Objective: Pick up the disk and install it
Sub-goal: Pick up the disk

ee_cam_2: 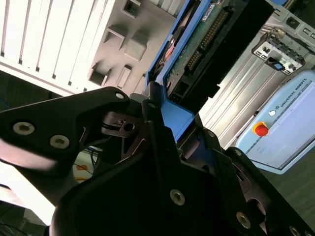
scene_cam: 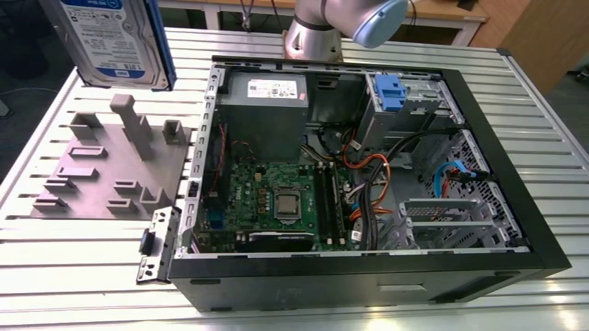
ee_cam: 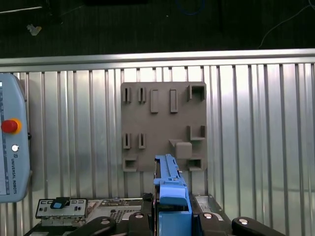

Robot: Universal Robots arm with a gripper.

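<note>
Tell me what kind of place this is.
Probably a robotics lab bench for computer assembly: an open computer case lies on a slatted metal table, a grey fixture plate sits beside it, a robot teach pendant with a red stop button rests nearby, and the tool grips the disk.

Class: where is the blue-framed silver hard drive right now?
The blue-framed silver hard drive hangs at the exterior view's upper left, above the grey slotted plate.

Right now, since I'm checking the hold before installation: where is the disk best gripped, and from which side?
Grip the disk by the narrow end of its blue carrier bracket, closing across the thin thickness, coming end-on from above. It is flat and hangs upright, so this leaves its broad faces free. The claw is clamped on it that way.
</note>
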